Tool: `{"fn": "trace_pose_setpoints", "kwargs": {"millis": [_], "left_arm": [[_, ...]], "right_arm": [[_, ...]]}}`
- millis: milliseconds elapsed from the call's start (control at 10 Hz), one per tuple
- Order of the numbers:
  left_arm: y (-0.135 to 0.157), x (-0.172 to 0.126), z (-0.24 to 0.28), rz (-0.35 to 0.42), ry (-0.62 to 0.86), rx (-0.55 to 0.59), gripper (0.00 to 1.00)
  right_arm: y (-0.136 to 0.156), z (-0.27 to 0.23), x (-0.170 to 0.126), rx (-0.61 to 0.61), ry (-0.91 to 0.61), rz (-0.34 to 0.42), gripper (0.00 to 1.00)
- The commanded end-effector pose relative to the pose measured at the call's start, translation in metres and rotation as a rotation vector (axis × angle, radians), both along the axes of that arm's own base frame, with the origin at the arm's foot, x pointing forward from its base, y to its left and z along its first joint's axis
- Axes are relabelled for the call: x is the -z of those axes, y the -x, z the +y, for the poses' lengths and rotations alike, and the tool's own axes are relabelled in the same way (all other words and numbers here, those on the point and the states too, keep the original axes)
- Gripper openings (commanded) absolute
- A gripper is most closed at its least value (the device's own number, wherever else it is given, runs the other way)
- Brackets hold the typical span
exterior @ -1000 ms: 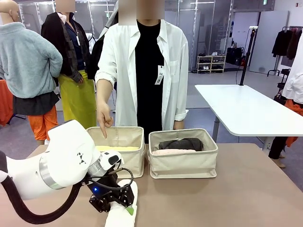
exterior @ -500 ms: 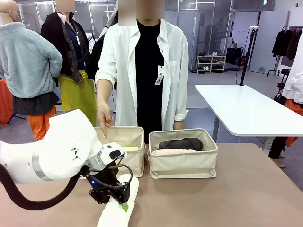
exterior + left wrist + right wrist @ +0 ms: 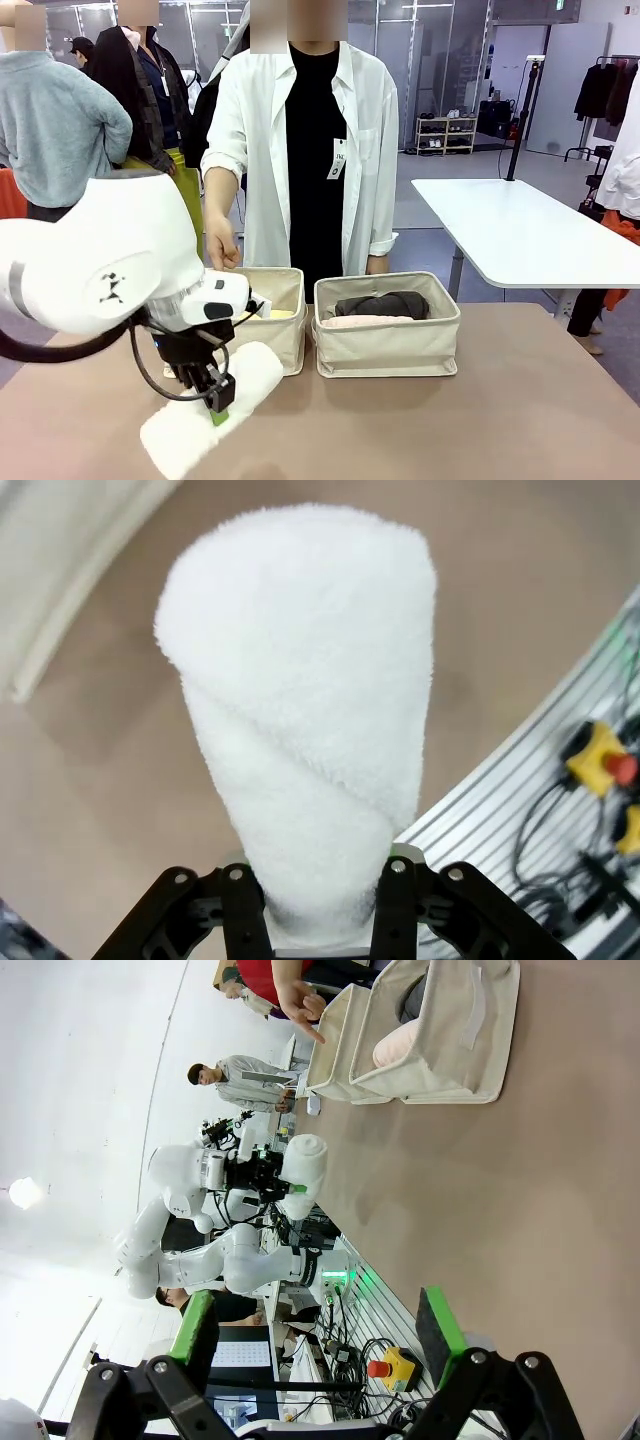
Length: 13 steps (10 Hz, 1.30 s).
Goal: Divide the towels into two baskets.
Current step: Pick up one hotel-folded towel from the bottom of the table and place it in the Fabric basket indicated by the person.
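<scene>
Front view: left gripper (image 3: 218, 408) clamped on the white towel (image 3: 205, 412), which hangs tilted above the table (image 3: 480, 410), upper end toward the left basket (image 3: 276, 322), lower end toward the near edge. The left arm hides most of that basket's front. A strip of pale yellow towel (image 3: 280, 314) shows inside the left basket. The right basket (image 3: 387, 338) sits just beside it, holding the dark grey towel (image 3: 382, 303) with the pale pink towel (image 3: 366, 322) in front of it. The person stands behind the baskets, one hand (image 3: 221, 245) lowered above the left basket's far rim.

Left wrist view: the fingers (image 3: 395, 905) squeeze the white towel around its middle; the roll rises away from the camera over the brown tabletop. A pale curved edge at the top left may be a basket rim, hard to tell.

Right wrist view, rolled sideways: right gripper (image 3: 318, 1332) spread wide with nothing between the green pads (image 3: 194, 1325). Farther off, the left gripper (image 3: 268, 1175) with the white towel lifted off the table. Both baskets at the top; the pink towel shows in the nearer one. The person's hand points a finger down by the farther basket.
</scene>
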<state>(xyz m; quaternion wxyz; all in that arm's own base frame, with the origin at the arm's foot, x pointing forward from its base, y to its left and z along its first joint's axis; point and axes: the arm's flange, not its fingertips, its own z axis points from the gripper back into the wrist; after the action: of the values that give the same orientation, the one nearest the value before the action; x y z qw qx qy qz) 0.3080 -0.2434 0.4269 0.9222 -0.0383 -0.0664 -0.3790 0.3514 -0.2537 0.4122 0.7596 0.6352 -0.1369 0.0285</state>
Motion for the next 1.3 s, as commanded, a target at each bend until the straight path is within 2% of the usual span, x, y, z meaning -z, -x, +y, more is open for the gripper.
{"fn": "trace_pose_setpoints", "kwargs": {"millis": [0,100,200,300,400,500,600,700,800,900,1000,1200], "left_arm": [[-0.001,-0.017,0.012,-0.06,-0.009,0.321,0.02],[0.003,-0.023,0.017,-0.044,-0.027,0.458,0.02],[0.004,-0.027,0.023,-0.006,-0.089,0.533,0.02],[0.005,-0.031,0.022,0.036,-0.035,0.49,0.02],[0.002,-0.019,0.009,-0.038,-0.04,0.435,0.02],[0.002,-0.019,0.009,-0.038,-0.04,0.435,0.02],[0.003,-0.02,0.016,-0.005,-0.039,0.496,0.37],[-0.002,-0.027,0.018,-0.089,-0.147,0.622,0.37],[-0.018,-0.044,0.025,-0.152,-0.178,0.744,0.37],[-0.036,-0.063,0.027,-0.186,-0.195,0.793,0.37],[-0.053,-0.073,0.026,-0.234,-0.224,0.782,0.37],[-0.107,-0.085,0.019,-0.303,-0.241,0.789,0.37]], "right_arm": [[0.004,0.003,-0.002,0.004,0.016,0.0,1.0],[0.004,0.003,-0.002,0.004,0.016,0.0,1.0],[0.004,0.003,-0.002,0.004,0.016,0.0,1.0],[0.004,0.003,-0.002,0.004,0.016,0.0,1.0],[0.004,0.003,-0.002,0.004,0.016,0.0,1.0],[0.004,0.003,-0.002,0.004,0.016,0.0,1.0],[0.004,0.003,-0.002,0.004,0.016,0.0,1.0],[0.004,0.003,-0.002,0.004,0.016,0.0,1.0],[0.004,0.003,-0.002,0.004,0.016,0.0,1.0],[0.004,0.003,-0.002,0.004,0.016,0.0,1.0],[0.004,0.003,-0.002,0.004,0.016,0.0,1.0],[0.004,0.003,-0.002,0.004,0.016,0.0,1.0]]}}
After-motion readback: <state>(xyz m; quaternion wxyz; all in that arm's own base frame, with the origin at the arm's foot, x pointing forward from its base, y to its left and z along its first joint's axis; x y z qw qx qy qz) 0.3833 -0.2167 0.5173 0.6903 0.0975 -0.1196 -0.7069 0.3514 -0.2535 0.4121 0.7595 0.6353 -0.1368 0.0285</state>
